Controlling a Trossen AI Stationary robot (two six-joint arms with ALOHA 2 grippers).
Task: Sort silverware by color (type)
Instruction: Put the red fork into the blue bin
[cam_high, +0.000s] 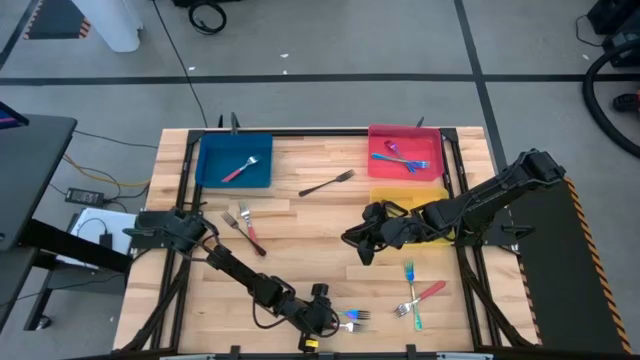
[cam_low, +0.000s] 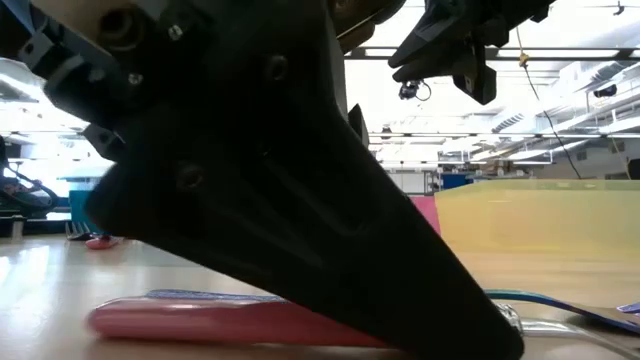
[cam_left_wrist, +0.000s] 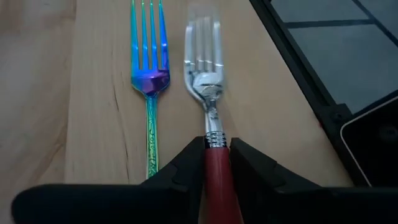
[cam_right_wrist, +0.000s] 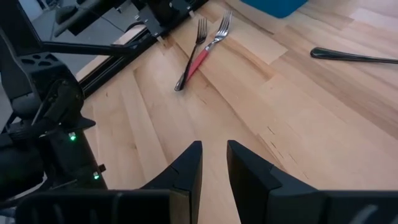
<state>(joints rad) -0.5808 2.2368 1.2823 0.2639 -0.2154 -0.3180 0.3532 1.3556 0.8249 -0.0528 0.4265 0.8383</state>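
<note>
High view: blue tray (cam_high: 210, 172) at 11 o'clock holds one red-handled fork (cam_high: 239, 168); red tray (cam_high: 432, 138) at 1 o'clock holds forks; yellow tray (cam_high: 385, 196) is partly hidden by the right arm.
Left wrist: left gripper (cam_left_wrist: 216, 163) at 6 o'clock, narrow, clamped on a second red-handled fork (cam_left_wrist: 210, 134); iridescent fork (cam_left_wrist: 149, 68) alongside.
Right wrist: right gripper (cam_right_wrist: 213, 163) narrowly parted, empty, above bare wood.

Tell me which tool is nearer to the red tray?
The right tool: it hovers mid-table, below the red tray in the high view. The left tool is at the near edge, gripping a red-handled fork.
</note>
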